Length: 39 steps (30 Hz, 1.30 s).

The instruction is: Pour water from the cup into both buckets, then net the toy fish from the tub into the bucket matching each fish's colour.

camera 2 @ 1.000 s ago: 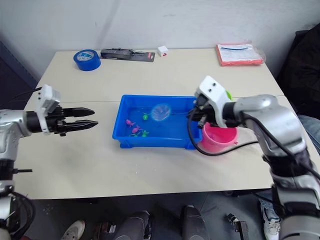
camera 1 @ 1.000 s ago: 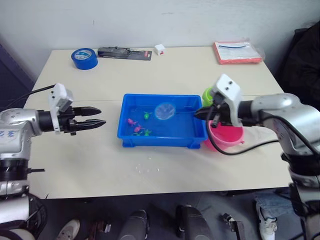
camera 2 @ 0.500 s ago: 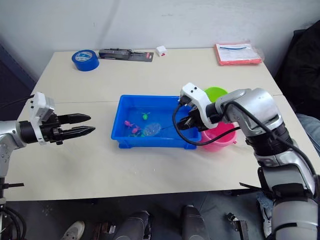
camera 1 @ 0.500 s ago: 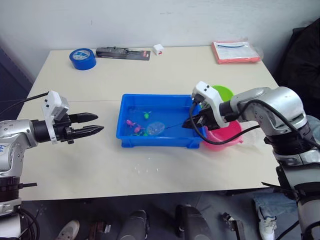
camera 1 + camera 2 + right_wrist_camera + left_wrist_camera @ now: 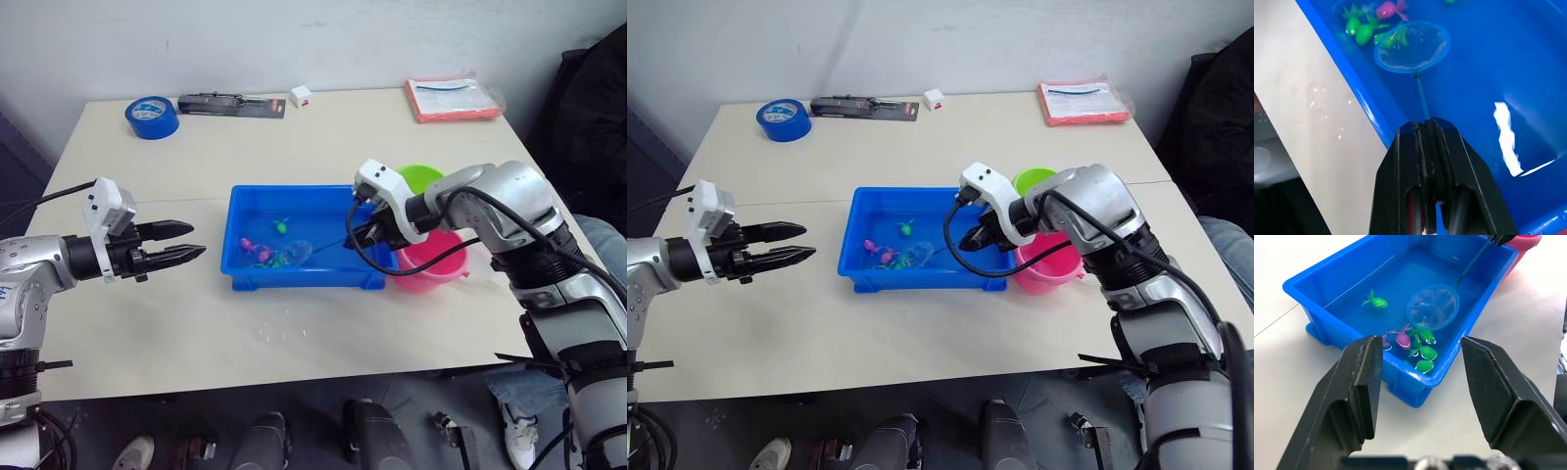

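Right gripper [image 5: 1425, 128] clamped on the net [image 5: 1412, 46] handle, hoop dipped among the toy fish [image 5: 1422, 352] in the tub [image 5: 245, 279]; left gripper [image 5: 191, 241] spread, holding nothing.

The pale desk [image 5: 294, 147] carries the blue tub [image 5: 312, 277] centrally, green bucket [image 5: 425, 178] and pink bucket [image 5: 431, 270] right, tape roll [image 5: 151, 116], dark packet [image 5: 231, 104], white box [image 5: 301, 96], red packet [image 5: 454, 98] far.

- A robot test room or lab, plain and bare: a pale beige table [image 5: 323, 323] stands against a blank white wall [image 5: 294, 39].
- Odd supplies lie along the far edge: a blue tape roll [image 5: 152, 117], a packaged tool [image 5: 231, 104] (contents unclear), a red-edged plastic pouch [image 5: 455, 99].
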{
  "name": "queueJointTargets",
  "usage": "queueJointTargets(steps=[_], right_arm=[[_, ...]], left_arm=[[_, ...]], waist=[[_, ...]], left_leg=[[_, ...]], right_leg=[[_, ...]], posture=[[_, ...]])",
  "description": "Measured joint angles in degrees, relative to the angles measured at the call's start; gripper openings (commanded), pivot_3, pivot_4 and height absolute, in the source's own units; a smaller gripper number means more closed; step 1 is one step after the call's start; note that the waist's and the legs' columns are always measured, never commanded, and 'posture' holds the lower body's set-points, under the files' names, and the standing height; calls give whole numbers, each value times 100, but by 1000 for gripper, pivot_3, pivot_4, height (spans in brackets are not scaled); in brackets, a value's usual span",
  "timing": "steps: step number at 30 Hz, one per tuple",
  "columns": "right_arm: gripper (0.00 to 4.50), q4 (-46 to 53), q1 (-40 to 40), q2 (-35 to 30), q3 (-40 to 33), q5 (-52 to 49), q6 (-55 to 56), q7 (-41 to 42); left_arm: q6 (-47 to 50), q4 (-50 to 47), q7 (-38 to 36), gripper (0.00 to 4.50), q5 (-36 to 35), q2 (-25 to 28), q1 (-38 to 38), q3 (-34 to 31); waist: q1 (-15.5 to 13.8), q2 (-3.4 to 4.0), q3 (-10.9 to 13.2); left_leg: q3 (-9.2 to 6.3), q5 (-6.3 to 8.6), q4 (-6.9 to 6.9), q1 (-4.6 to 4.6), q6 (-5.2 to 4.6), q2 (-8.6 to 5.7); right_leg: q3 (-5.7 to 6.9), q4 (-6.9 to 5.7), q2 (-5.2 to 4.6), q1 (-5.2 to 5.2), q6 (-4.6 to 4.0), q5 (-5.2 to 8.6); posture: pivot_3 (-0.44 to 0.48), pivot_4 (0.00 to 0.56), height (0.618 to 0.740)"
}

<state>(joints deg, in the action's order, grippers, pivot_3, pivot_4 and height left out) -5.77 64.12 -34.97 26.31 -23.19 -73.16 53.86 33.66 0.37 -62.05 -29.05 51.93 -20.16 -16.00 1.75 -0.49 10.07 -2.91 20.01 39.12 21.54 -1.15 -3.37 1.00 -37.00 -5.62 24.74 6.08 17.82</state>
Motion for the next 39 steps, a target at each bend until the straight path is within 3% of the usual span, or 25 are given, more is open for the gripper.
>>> queueJointTargets(steps=[15,24,39], right_arm=[[799,-612,212,423,386,436,579,306],[799,-896,217,963,127,532,775,158],[799,336,-743,134,-374,725,1138,-171]], left_arm=[[93,-240,55,2786,-82,189,508,-381],[209,-422,92,2786,-200,223,551,-522],[129,-171,42,2786,-206,224,-8,-164]], waist=[[2,1,0],[5,2,1],[-13,2,2]], left_leg=[[0,1,0,0,1,0],[-1,1,-2,0,2,0],[0,2,-2,0,3,-1]], right_leg=[[0,1,0,0,0,0],[4,0,0,1,0,0],[2,2,-1,0,0,0]], posture=[[0,150,737],[0,150,737],[0,150,737]])
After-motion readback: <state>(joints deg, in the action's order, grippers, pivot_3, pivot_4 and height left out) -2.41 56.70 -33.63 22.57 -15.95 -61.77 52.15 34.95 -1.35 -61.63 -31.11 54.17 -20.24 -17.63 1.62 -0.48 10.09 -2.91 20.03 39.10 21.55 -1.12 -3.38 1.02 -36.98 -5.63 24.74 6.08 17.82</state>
